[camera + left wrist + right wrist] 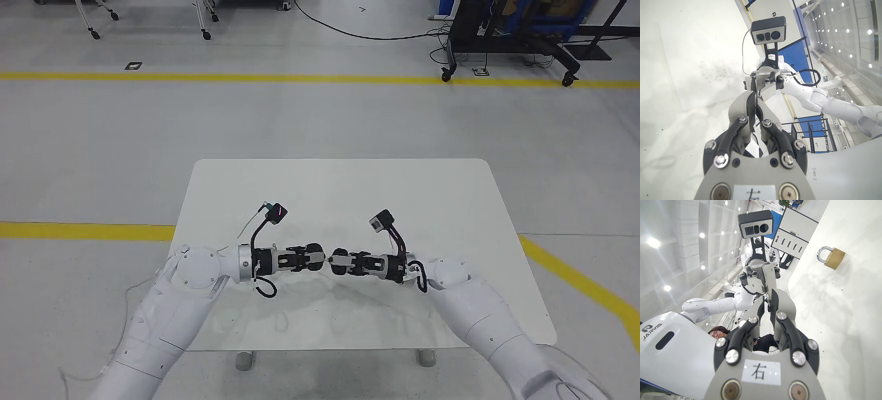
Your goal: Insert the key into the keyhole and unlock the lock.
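As the two arms meet nose to nose in the top view, the step in hand is judged to be a regrip or transfer of the key between them, ahead of any insertion. The left gripper (321, 256) enters from 8 o'clock and the right gripper (335, 259) from 4 o'clock. Both grippers are nearly level, well above the table (440, 200). The tips sit just beside each other, slightly left of the table's centre.

Left wrist view: the left gripper is set narrow, its pads pinching a thin flat metal piece, taken to be the key (755, 97). The right gripper meets the same piece from the opposite end.

Right wrist view: the key (769, 298) shows edge-on at the right gripper's tip. Whether that gripper bears on it cannot be told. The lock (834, 258), a brass padlock with its shackle seated, lies on the table, well apart from both grippers. Its keyhole is hidden.

Next move, as judged: one gripper must hold the key by its head with the blade free. The other must secure the lock body and present the keyhole in line with the blade.
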Motion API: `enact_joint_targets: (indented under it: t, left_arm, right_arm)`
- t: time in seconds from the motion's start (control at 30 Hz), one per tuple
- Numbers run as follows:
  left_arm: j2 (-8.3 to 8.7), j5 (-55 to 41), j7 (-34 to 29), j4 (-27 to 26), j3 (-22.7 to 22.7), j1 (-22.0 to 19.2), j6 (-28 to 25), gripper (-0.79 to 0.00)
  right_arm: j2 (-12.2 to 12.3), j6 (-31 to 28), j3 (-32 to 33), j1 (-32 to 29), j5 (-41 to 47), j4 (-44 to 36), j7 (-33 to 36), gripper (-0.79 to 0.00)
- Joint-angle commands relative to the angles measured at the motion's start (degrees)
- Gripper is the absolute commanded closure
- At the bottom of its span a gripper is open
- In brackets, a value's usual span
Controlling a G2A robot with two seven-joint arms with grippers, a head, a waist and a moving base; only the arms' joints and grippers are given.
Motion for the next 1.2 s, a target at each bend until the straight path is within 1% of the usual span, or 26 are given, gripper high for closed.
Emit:
enact_joint_targets:
  t: [0.0, 0.07, 0.1, 0.33, 0.37, 0.4, 0.53, 0.63, 0.77, 0.9, 0.93, 1.13, 1.17]
  left_arm:
    - [0.03, 0.19, 0.07, -0.11, 0.20, 0.02, 0.06, 0.000]
    - [0.07, 0.38, 0.20, -0.20, 0.38, 0.03, 0.09, 0.000]
    - [0.09, 0.41, 0.28, -0.23, 0.44, 0.02, 0.10, 0.000]
    - [0.28, 0.40, 0.72, -0.16, 0.62, -0.03, 0.14, 0.000]
    - [0.26, -0.22, 1.47, 0.08, 0.49, 0.01, 0.65, -0.148]
    - [0.24, -0.54, 1.74, 0.10, 0.51, 0.02, 0.78, -0.782]
    - [0.24, -0.54, 1.74, 0.10, 0.51, 0.02, 0.78, -0.785]
    - [0.24, -0.54, 1.74, 0.10, 0.51, 0.02, 0.78, -0.785]
    - [0.24, -0.54, 1.74, 0.10, 0.51, 0.02, 0.78, -0.785]
    - [0.24, -0.54, 1.74, 0.10, 0.51, 0.02, 0.78, -0.785]
    - [0.24, -0.54, 1.74, 0.10, 0.51, 0.02, 0.78, -0.785]
    - [0.24, -0.54, 1.74, 0.10, 0.51, 0.02, 0.78, -0.785]
    - [0.26, -0.10, 2.51, -0.29, 0.40, 0.05, 0.96, -0.785]
  right_arm:
    - [-0.03, -0.02, -0.30, 0.16, 0.10, -0.07, -0.02, -0.086]
    - [-0.09, -0.10, -0.68, 0.38, 0.19, -0.03, -0.10, -0.065]
    - [-0.13, -0.16, -0.89, 0.48, 0.24, -0.01, -0.16, 0.000]
    - [0.01, -0.79, -1.68, 0.54, 0.35, 0.25, -0.79, 0.000]
    - [0.14, -0.99, -1.59, 0.43, 0.22, 0.24, -0.99, 0.000]
    - [0.23, -1.11, -1.55, 0.33, 0.10, 0.20, -1.10, 0.000]
    - [1.15, -2.26, -0.35, -0.60, -0.71, 0.51, -2.25, 0.000]
    - [2.33, -3.48, 1.71, -1.99, -0.76, 0.31, -3.48, 0.000]
    - [4.83, -5.20, 6.29, -5.15, -1.37, -1.38, -5.19, 0.000]
    - [7.66, -6.52, 11.73, -9.36, -2.84, -4.55, -6.51, 0.000]
    - [8.05, -6.63, 12.46, -10.13, -2.60, -5.39, -6.62, 0.000]
    - [8.05, -6.63, 12.46, -10.13, -2.60, -5.39, -6.62, 0.000]
    - [8.05, -6.63, 12.46, -10.13, -2.60, -5.39, -6.62, 0.000]
